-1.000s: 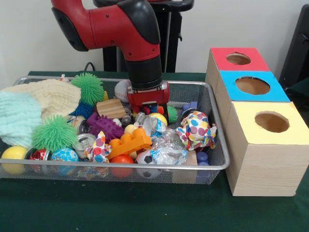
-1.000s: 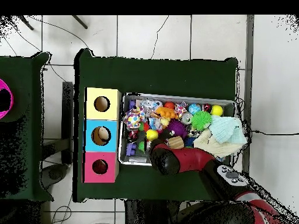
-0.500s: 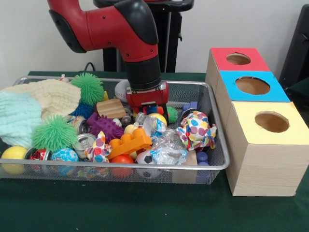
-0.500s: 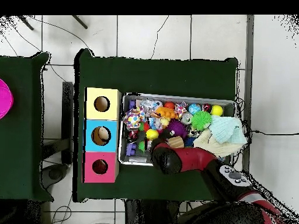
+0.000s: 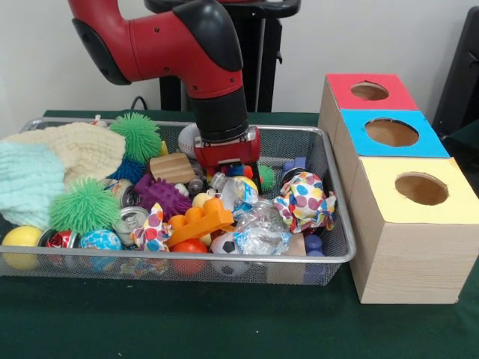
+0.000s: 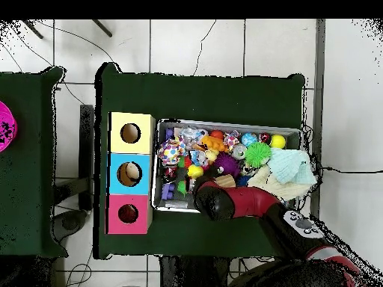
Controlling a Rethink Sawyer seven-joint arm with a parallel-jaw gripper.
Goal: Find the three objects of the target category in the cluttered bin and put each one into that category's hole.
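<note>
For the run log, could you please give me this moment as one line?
arm: low over wire bin | gripper: among clutter by wooden block, jaws hidden | holes: red, blue, yellow boxes beside bin

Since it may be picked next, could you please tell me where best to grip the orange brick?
Probably across the long sides of the orange brick, coming from above: it lies on top of the clutter, studs up, its ends crowded by the paper wad and plastic.

pale wall (image 5: 45,67), green table cover (image 5: 187,321), white tiled floor (image 6: 194,45)
</note>
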